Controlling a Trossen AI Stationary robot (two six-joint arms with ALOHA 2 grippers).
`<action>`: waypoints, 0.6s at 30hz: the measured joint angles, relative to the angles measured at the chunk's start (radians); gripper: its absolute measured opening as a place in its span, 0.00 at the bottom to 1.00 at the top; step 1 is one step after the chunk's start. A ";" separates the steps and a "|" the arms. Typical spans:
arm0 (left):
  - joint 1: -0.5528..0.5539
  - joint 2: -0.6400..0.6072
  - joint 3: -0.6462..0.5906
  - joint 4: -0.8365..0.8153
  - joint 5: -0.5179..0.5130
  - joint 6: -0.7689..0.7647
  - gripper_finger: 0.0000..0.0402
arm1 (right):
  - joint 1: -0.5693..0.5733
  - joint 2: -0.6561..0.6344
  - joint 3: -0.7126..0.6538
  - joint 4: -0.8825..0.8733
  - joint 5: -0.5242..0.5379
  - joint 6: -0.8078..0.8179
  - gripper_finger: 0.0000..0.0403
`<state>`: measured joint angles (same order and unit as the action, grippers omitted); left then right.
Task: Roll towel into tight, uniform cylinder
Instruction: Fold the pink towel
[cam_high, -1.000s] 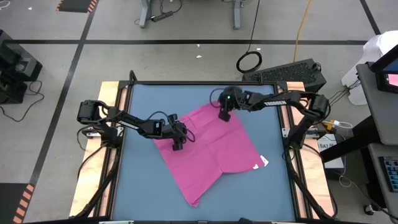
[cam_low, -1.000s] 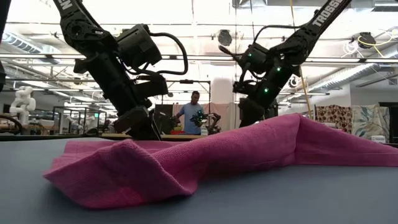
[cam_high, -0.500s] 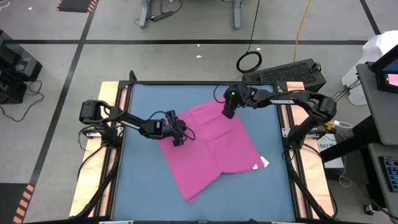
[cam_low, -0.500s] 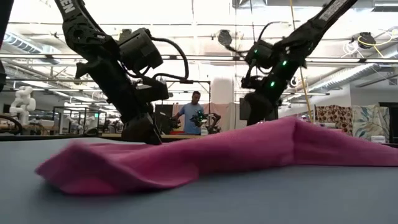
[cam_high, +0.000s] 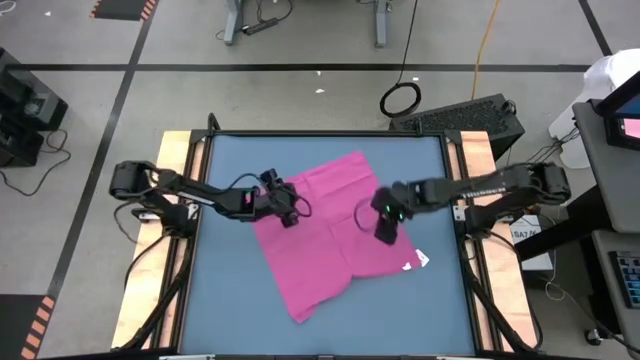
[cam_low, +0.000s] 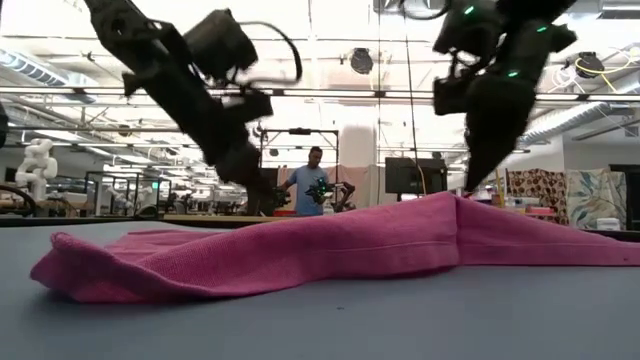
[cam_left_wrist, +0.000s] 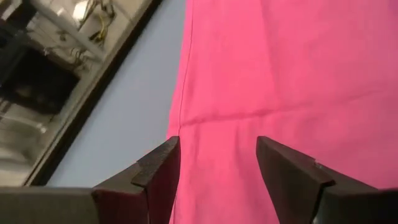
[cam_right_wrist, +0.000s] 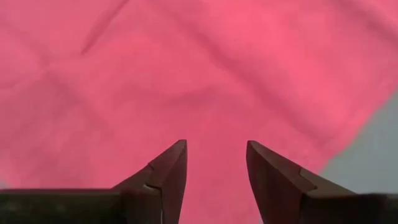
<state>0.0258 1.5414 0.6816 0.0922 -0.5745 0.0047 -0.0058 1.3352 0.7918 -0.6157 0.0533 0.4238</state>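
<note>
A thin magenta-pink cloth towel (cam_high: 335, 225) is seen lying spread out and unrolled on the flat blue tabletop (cam_high: 230, 290), near the middle of the high view. It is turned like a diamond, with one corner pointing to the upper middle of the frame and another to the lower left. A small white tag (cam_high: 424, 260) is seen at its corner on the right side. In the low view the towel (cam_low: 330, 250) is shown as a low, rumpled hump across the whole width of the frame.

The left gripper (cam_high: 287, 213) is found just left of the frame's middle, above the towel's upper left edge. In the left wrist view its two dark fingers (cam_left_wrist: 158, 171) are held apart with nothing between them, and the towel's hem and the blue top are seen past them.

The right gripper (cam_high: 384, 230) is found right of the middle, over the right part of the towel. In the right wrist view its fingers (cam_right_wrist: 168, 171) are also spread, with nothing gripped, and pink cloth fills almost everything beyond them.

In the low view, a person in a blue shirt (cam_low: 308, 180) is seen far back in the room, in the middle of the frame.
</note>
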 joint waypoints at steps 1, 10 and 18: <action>-0.011 -0.020 0.000 0.000 0.016 -0.005 0.54 | 0.041 -0.002 -0.009 -0.001 0.001 0.036 0.39; -0.162 -0.067 -0.005 0.005 0.411 -0.080 0.54 | 0.337 -0.002 -0.065 0.010 0.106 0.303 0.39; -0.298 -0.012 -0.063 -0.063 0.389 -0.237 0.54 | 0.491 0.000 -0.073 0.055 0.286 0.443 0.38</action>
<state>-0.2726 1.5299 0.6187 0.0294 -0.1858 -0.2321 0.4855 1.3350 0.7193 -0.5603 0.3396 0.8669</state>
